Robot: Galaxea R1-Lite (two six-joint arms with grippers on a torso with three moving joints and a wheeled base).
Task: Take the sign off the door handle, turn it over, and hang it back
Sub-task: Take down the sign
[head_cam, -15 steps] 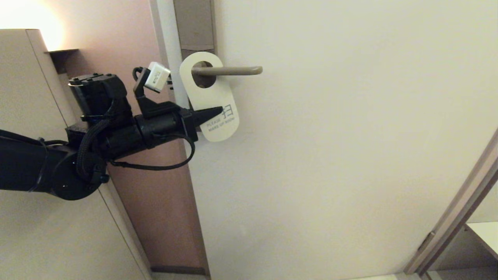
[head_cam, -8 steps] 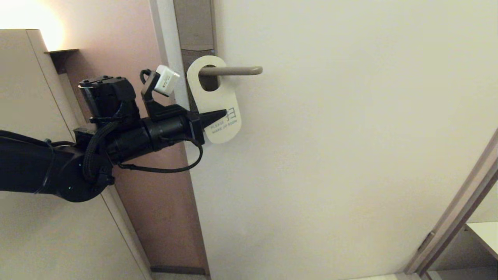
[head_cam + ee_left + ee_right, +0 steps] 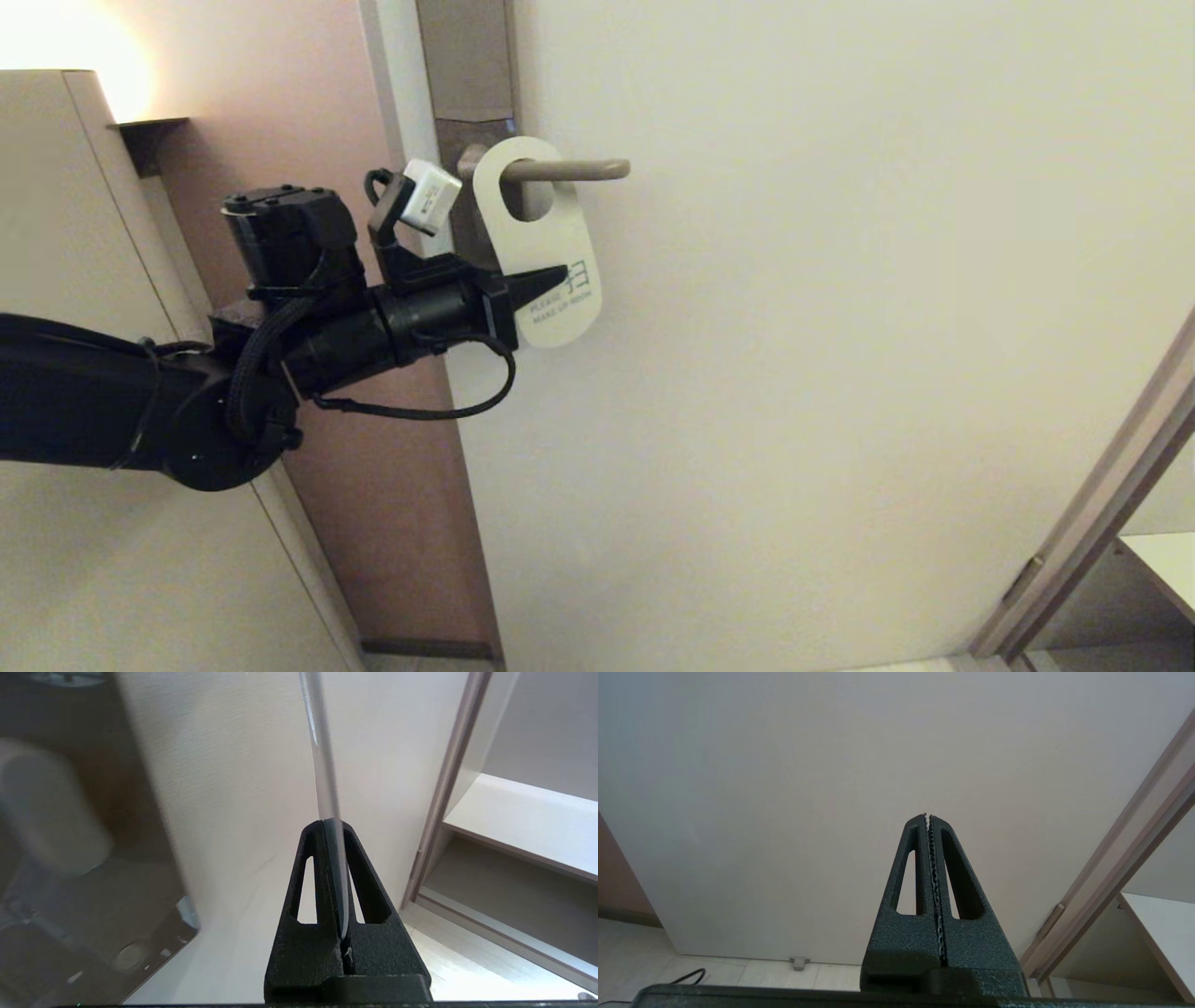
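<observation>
The sign [image 3: 540, 245] hangs with its hole around the door handle [image 3: 569, 170], its white "MAKE UP ROOM" face towards me. It sits partway along the straight beige lever, tilted with its lower end to the right. My left gripper [image 3: 560, 273] is shut on the sign's lower left edge, reaching in from the left. In the left wrist view the sign [image 3: 322, 765] shows edge-on, running out from between the black fingers [image 3: 312, 872] of the left gripper [image 3: 331, 823]. My right gripper [image 3: 928, 816] is shut on nothing, low in front of the door and out of the head view.
The cream door [image 3: 840, 327] fills the middle, with the tall grey-brown handle plate [image 3: 467, 65] at its left edge. A pinkish wall [image 3: 308, 112] and a beige cabinet [image 3: 75, 280] stand on the left. A door frame [image 3: 1092, 532] and a shelf [image 3: 1162, 560] are at the lower right.
My left arm has moved right with the sign in its grip. The sign's hole has slid along the lever from its base towards the free end.
</observation>
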